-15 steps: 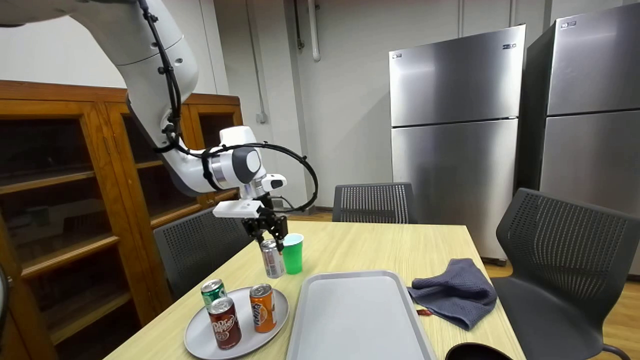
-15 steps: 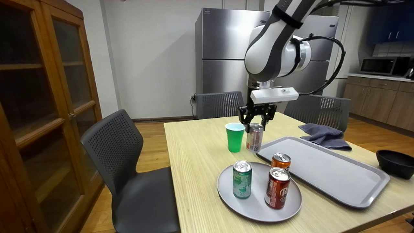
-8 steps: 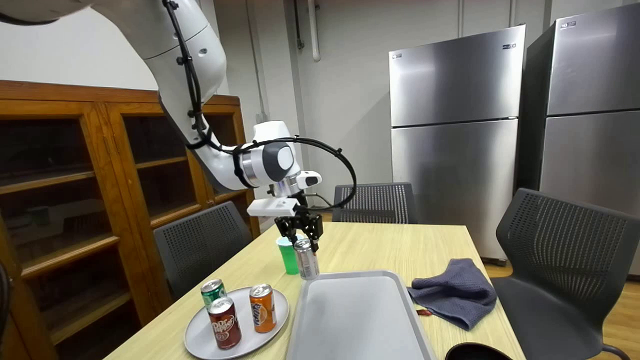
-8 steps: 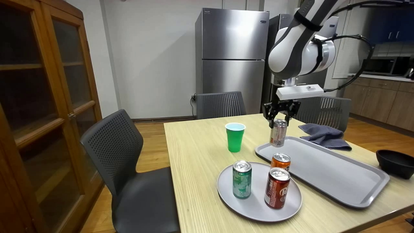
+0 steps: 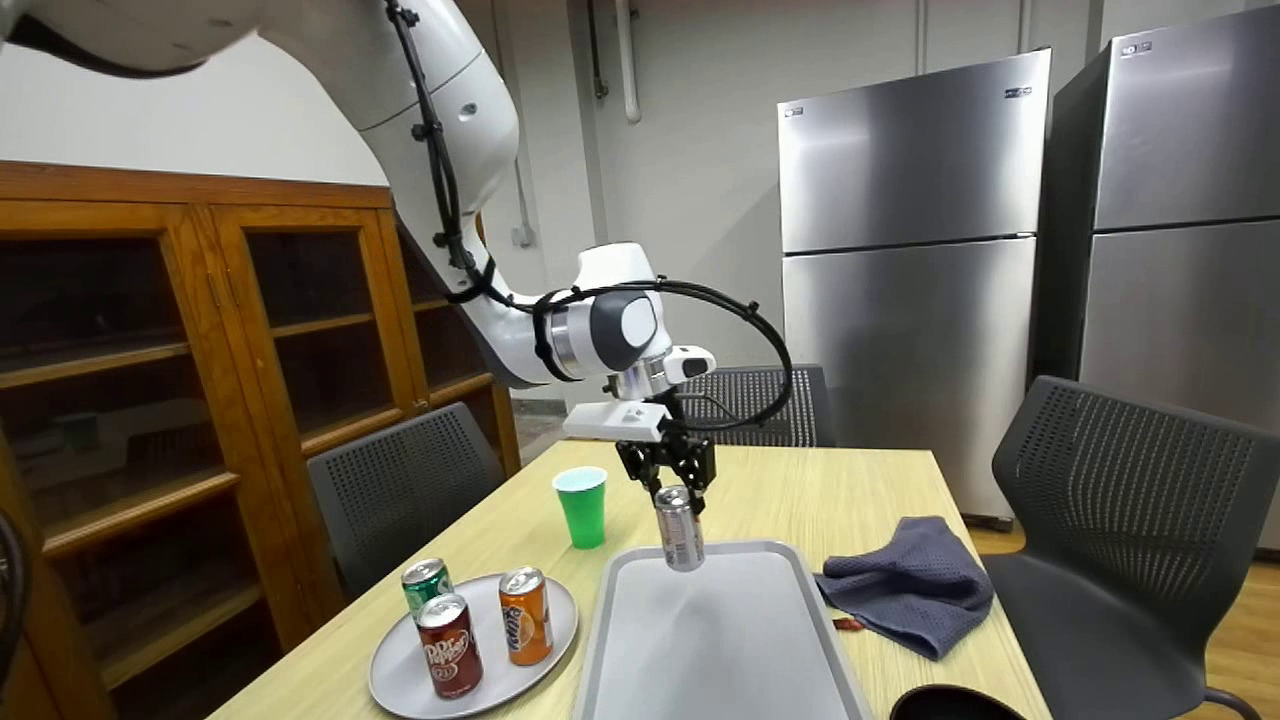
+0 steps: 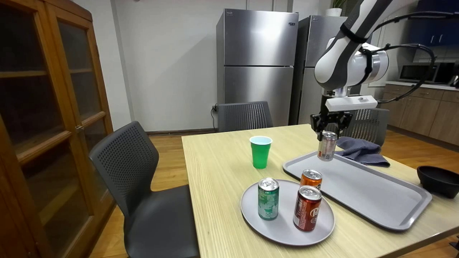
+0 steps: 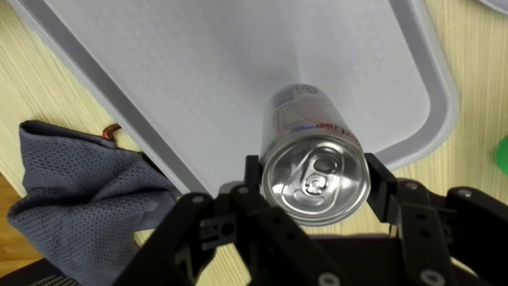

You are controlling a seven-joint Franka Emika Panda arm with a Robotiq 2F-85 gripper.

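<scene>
A silver can with red lettering (image 7: 305,111) is pinched between the two black fingers of my gripper (image 7: 313,172), top facing the wrist camera. In both exterior views the can (image 5: 680,540) (image 6: 326,150) hangs below the gripper (image 5: 679,495) (image 6: 328,135), slightly tilted in one of them. Under it lies the far end of a grey tray (image 5: 715,640) (image 6: 362,190); a faint shadow shows on the tray, and the can seems to be above its surface. A green cup (image 5: 582,512) (image 6: 260,154) stands on the table beside the tray.
A round grey plate (image 5: 560,615) (image 6: 251,200) carries a green can (image 6: 268,199), a Dr Pepper can (image 5: 450,650) and an orange can (image 5: 525,620). A dark blue cloth (image 5: 915,590) (image 7: 79,206) lies along the tray's edge. A black bowl (image 6: 439,181) and chairs (image 5: 1130,540) are nearby.
Held in the gripper, the silver can has travelled rightward in both exterior views, from beside the green cup to over the tray. The cup, plate and other cans have stayed put.
</scene>
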